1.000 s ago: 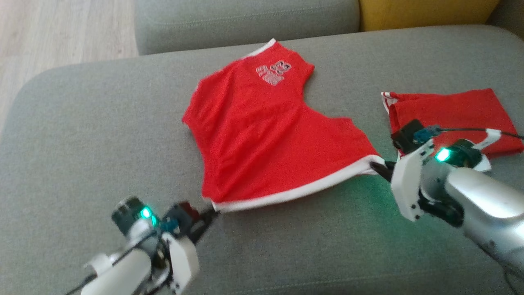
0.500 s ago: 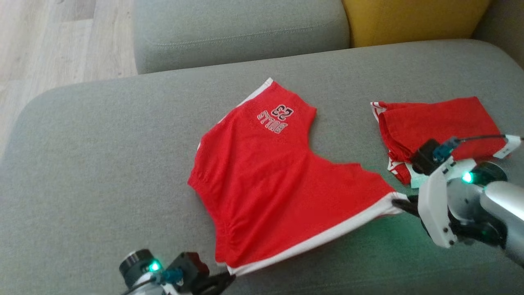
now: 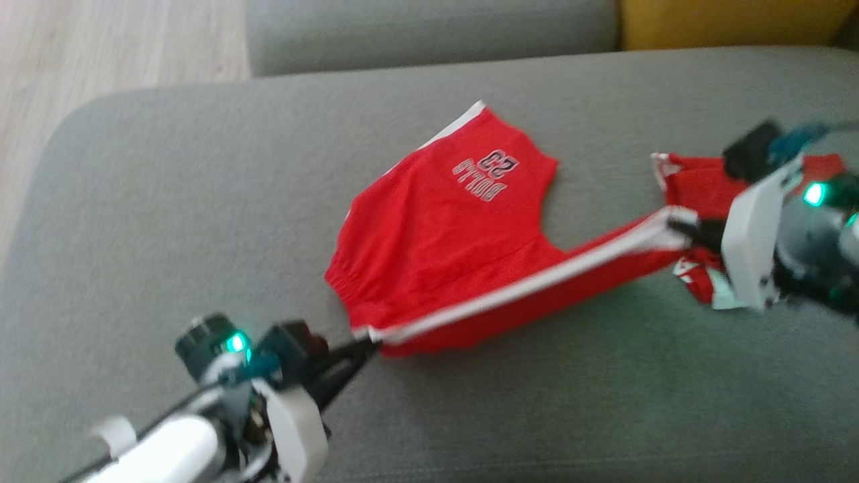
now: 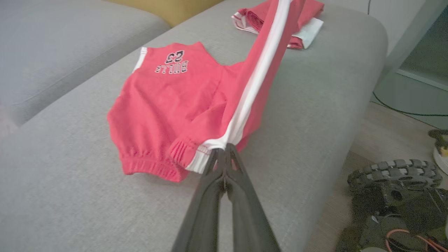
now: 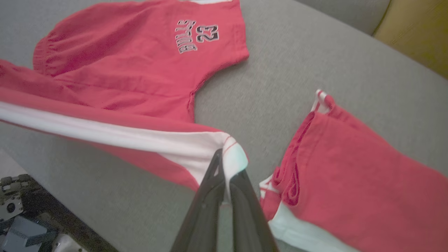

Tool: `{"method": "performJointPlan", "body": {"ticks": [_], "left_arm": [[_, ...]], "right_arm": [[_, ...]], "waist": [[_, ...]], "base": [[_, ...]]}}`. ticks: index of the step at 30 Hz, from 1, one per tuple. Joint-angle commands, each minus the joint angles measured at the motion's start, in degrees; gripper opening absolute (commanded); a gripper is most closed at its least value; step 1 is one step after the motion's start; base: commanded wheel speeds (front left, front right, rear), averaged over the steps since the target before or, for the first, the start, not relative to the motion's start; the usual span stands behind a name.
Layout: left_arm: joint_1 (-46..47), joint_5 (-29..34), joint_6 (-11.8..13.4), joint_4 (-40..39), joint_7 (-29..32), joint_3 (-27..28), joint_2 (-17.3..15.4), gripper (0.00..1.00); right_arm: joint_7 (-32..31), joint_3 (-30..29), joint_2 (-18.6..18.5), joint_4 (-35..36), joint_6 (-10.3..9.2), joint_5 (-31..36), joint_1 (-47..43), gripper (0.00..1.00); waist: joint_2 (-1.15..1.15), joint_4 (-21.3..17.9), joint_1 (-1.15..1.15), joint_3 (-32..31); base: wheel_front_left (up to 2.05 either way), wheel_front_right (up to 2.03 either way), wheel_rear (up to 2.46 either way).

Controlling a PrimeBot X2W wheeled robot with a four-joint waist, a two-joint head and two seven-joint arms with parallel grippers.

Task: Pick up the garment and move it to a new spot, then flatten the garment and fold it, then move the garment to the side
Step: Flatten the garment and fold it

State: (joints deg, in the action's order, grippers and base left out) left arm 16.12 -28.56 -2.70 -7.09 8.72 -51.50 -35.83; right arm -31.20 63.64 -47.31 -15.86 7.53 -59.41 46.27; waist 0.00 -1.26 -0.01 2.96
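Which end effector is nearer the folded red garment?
Right. The right end effector grips the shorts directly beside the folded garment; the left end effector grips their opposite corner, much farther away.

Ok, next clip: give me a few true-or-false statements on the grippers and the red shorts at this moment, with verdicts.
1. The left gripper is shut on one end of the white stripe of the red shorts. True.
2. The right gripper is open, clear of the cloth. False: it is shut on the stripe's other end.
3. The white stripe lies flat on the sofa. False: it is stretched between the two grippers, raised off it.
4. A second red garment lies beside the shorts. True.
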Motion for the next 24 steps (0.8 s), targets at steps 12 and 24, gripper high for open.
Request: {"method": "performJointPlan", "body": {"ticks": [12,24], "left_arm": [[16.27,0.34,-1.87,8.6,-1.67,5.18,4.69,0.0],[31.3,1.6,-4.44,27.14,-7.11,1.23,14.08,0.0]], "right_arm": [[-2.52,-4.05,4.53,-7.35,-0.04,4.57,14.71,0.0],[-2.11,-0.1,9.08,-17.46,-0.04,7.02,27.76,0.0]], "waist": [[0.0,9.1,0.01,9.94],[0.0,14.81,0.01,18.88]], "base": [[0.0,0.0,0.0],[0.0,0.0,0.0]]}}
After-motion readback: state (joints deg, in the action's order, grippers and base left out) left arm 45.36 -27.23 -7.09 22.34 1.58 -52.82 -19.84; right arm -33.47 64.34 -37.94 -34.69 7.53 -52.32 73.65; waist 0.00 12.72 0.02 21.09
